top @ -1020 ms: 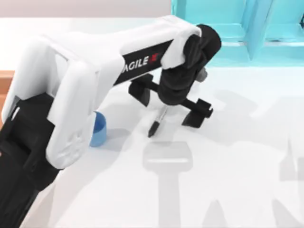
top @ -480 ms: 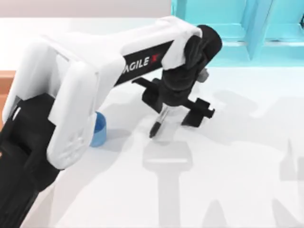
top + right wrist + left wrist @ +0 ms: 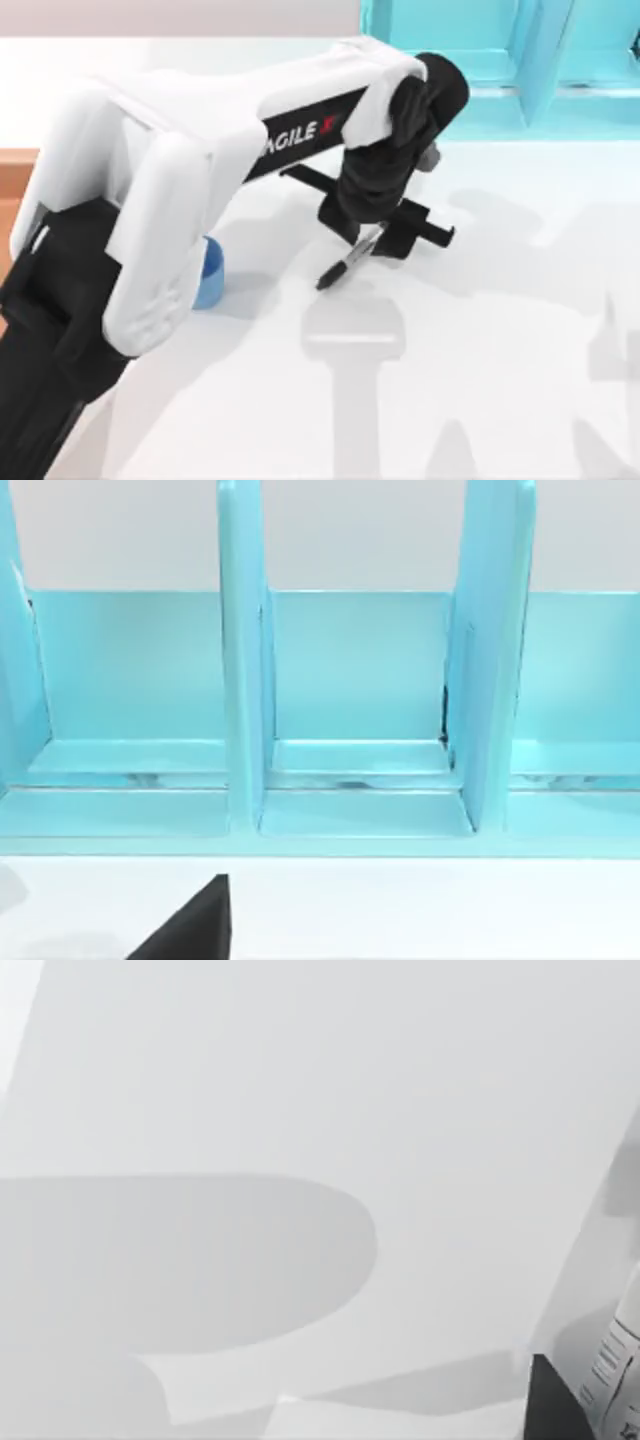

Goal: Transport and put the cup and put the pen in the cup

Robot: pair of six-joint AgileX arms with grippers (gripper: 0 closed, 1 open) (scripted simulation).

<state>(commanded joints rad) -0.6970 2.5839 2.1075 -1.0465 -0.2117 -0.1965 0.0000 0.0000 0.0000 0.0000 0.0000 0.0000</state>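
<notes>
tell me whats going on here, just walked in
The left arm is reaching across the middle of the white table, and its left gripper has its fingers closed on the upper end of the pen. The pen is tilted, its black tip down near the table surface. The cup stands on the table's left side, partly under the arm, with no pen in it yet. A light-blue shelf unit stands at the table's far edge.

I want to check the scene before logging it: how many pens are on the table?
1. The pen is held tilted near the table's middle, in the left gripper, to the right of the cup. Others may be hidden beneath the arm.
</notes>
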